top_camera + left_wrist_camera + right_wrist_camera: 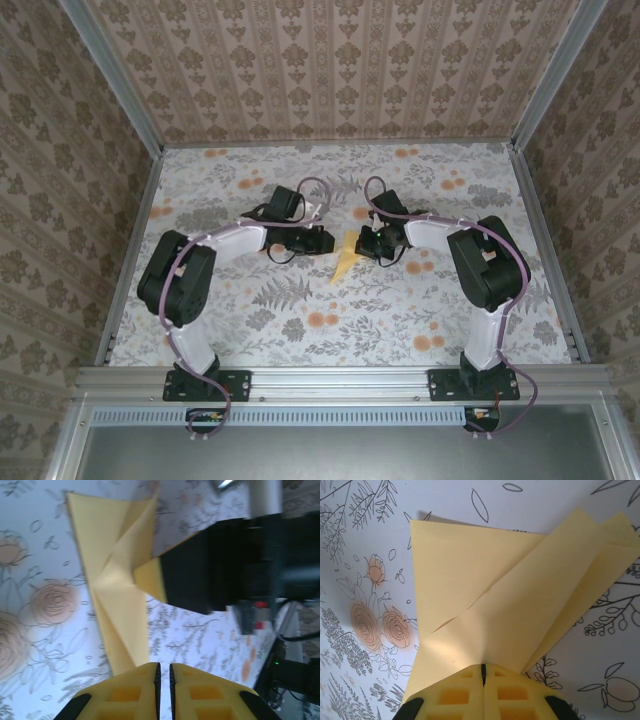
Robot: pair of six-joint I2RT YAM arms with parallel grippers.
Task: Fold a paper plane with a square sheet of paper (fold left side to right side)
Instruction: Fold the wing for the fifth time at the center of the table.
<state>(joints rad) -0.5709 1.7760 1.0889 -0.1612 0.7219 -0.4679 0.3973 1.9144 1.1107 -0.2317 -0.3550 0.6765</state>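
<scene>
The right gripper [482, 669] clamps the creased paper plane [495, 595], seemingly steadying its fold. The left gripper [164, 672], just left of it, stands barely parted, holding nothing.

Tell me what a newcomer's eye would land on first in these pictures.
The pale-yellow paper, folded into a pointed dart shape, stands out at mid-table against the flowered tablecloth, between the two arms. The right end effector is shut on one folded edge. The left end effector, its jaws a slit apart, sits just left of the paper's upper part.
</scene>
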